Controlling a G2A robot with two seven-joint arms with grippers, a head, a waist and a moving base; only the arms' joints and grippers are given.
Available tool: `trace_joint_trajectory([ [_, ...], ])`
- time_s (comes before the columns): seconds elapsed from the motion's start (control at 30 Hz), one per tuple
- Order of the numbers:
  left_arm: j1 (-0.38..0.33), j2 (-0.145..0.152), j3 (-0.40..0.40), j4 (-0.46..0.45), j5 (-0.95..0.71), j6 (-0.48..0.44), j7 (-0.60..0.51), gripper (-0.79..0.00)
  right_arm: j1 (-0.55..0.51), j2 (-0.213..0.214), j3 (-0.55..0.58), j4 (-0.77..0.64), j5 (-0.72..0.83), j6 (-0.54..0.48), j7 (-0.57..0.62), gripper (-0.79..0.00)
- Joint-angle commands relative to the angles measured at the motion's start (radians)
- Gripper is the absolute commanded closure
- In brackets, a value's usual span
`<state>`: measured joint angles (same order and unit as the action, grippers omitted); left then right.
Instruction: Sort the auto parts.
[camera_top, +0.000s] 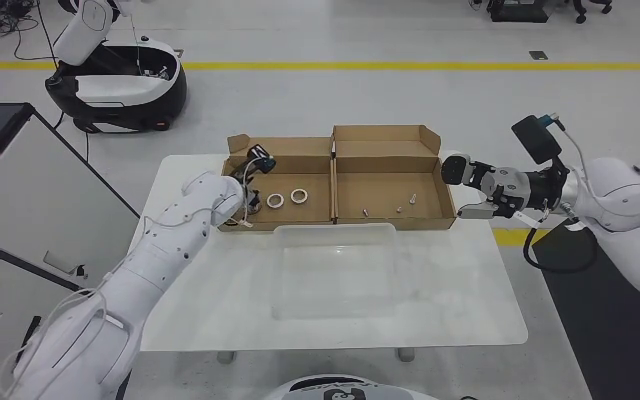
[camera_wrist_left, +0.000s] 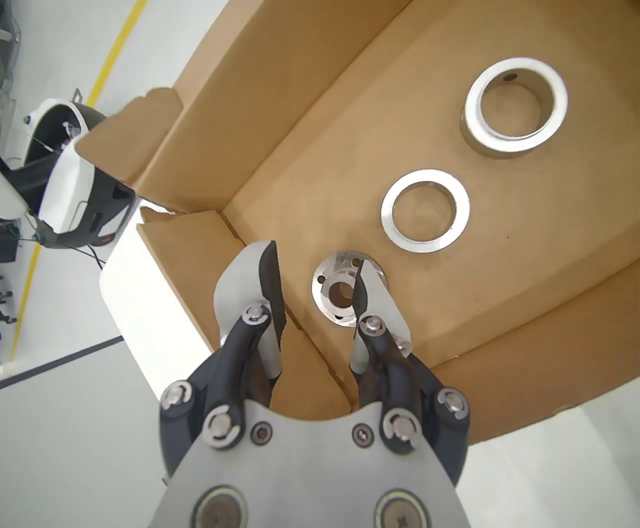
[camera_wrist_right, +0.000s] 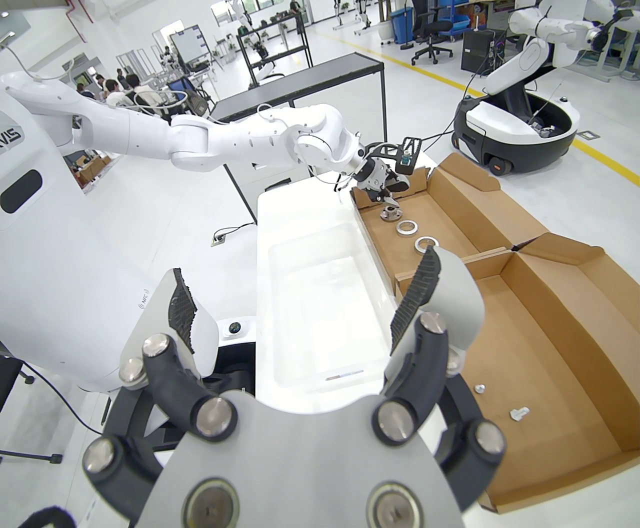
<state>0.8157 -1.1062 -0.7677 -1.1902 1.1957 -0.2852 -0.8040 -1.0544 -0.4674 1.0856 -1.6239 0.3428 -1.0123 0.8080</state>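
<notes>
Left gripper (camera_wrist_left: 316, 255) stood partly open over the flanged hub (camera_wrist_left: 334, 295) in the left cardboard box (camera_top: 290, 150), left of centre in the top view. One finger overlapped the hub's rim and the other was clear of it, so nothing was clamped. Right gripper (camera_top: 463, 190) hung wide open and empty at the right edge of the right box (camera_top: 385, 150).

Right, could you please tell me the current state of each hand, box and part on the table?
left hand: open, poised over the flanged hub.
right hand: open, holding nothing.
flanged hub: lying flat in the ring box, not clamped.
near ring: lying flat.
far ring: lying flat.
ring box: flaps open.
bolt box: flaps open.
small bolts: lying loose inside the bolt box.
</notes>
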Motion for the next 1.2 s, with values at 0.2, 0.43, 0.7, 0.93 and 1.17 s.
trace_joint_trajectory([
  [0.2,0.064,0.040,-0.120,-0.129,-0.125,-0.301,0.218,-0.785,0.000,0.000,0.000,0.000,0.000,0.000,0.000,-0.785],
  [0.43,0.134,0.076,-0.240,-0.258,-0.197,-0.484,0.359,-0.785,0.000,0.000,0.000,0.000,0.000,0.000,0.000,-0.785],
  [0.7,0.235,0.118,-0.371,-0.397,-0.269,-0.666,0.411,-0.785,0.000,0.000,0.000,0.000,0.000,0.000,0.000,-0.785],
  [0.93,0.336,0.156,-0.498,-0.512,-0.352,-0.727,0.406,-0.785,0.000,0.000,0.000,0.000,0.000,0.000,0.000,-0.785],
  [1.17,0.340,0.158,-0.502,-0.519,-0.354,-0.727,0.404,-0.785,0.000,0.000,0.000,0.000,0.000,0.000,0.000,-0.785],
])
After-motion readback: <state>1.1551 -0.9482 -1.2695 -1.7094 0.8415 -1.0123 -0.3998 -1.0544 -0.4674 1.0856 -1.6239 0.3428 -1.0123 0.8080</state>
